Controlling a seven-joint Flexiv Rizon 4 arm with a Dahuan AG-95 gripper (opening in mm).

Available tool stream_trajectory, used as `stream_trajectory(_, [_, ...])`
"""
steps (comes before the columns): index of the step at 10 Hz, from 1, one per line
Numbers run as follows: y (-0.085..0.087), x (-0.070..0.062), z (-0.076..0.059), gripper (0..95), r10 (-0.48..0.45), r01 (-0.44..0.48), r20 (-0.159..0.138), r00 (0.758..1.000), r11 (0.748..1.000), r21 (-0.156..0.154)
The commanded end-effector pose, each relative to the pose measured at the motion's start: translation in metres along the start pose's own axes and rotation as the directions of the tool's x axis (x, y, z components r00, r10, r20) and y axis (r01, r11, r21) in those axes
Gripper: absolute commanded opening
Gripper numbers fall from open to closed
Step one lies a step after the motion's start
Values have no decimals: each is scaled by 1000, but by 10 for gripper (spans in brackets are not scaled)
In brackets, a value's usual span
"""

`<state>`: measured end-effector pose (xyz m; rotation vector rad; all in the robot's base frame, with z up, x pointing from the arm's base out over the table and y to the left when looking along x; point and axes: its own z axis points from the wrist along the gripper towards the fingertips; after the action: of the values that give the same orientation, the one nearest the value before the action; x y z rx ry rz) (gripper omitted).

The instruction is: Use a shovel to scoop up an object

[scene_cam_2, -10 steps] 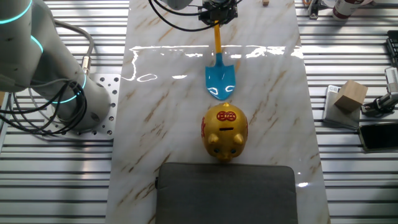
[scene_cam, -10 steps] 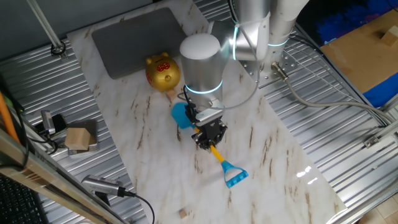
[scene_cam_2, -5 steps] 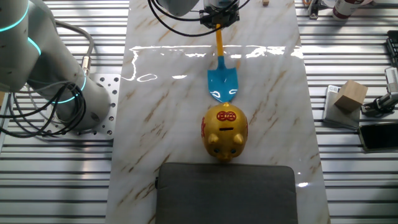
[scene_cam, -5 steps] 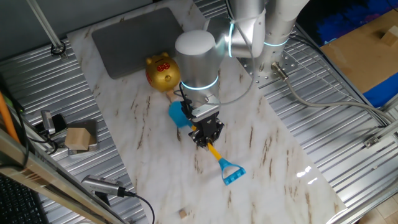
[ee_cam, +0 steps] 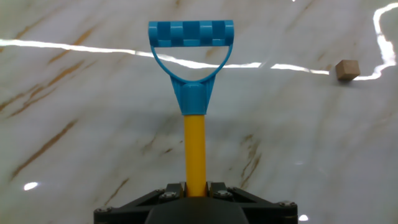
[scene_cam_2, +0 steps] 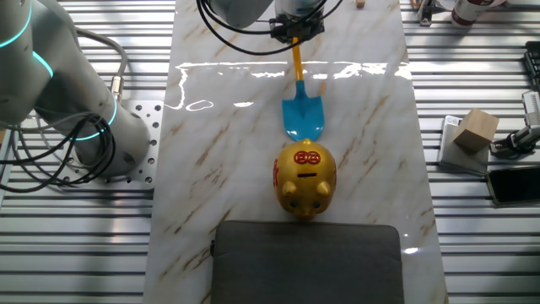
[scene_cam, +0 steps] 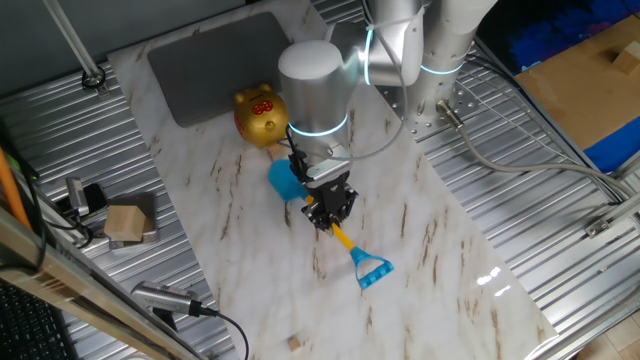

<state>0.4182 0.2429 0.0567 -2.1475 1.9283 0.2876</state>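
Gripper [scene_cam: 330, 213] I see clamped on the shovel [scene_cam: 335, 232] shaft; the object [ee_cam: 347, 70] lies beyond the blade end, opposite the handle.

shovel [scene_cam_2: 301, 114] blade just before pig bank [scene_cam_2: 305, 178]

Only mark in sight — a red emblem on top of the gold pig bank [scene_cam_2: 305, 177], two round shapes side by side, maybe characters, too small to read. Same red marking shows on the pig's back in one fixed view, also illegible. No readable text, brand or number on the shovel [ee_cam: 193, 93], the tan block [scene_cam_2: 473, 129] or the dark mat [scene_cam_2: 305, 262] — hand view shows none either.
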Motion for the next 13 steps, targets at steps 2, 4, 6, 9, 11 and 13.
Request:
stream_trajectory(2, [1, 4, 0, 0, -9, 9, -4, 1000, 1000, 0])
stream_trajectory(4, [1, 5, 0, 0, -14, 14, -6, 1000, 1000, 0])
stream_trajectory(6, [2, 7, 0, 0, -20, 20, -9, 1000, 1000, -1])
stream_trajectory(9, [1, 8, 1, 0, -25, 25, -13, 1000, 1000, -1])
stream_trajectory(11, [2, 10, 2, 0, -30, 30, -16, 999, 1000, -2])
stream_trajectory(13, [3, 12, 0, 0, -33, 33, -20, 999, 999, -3])
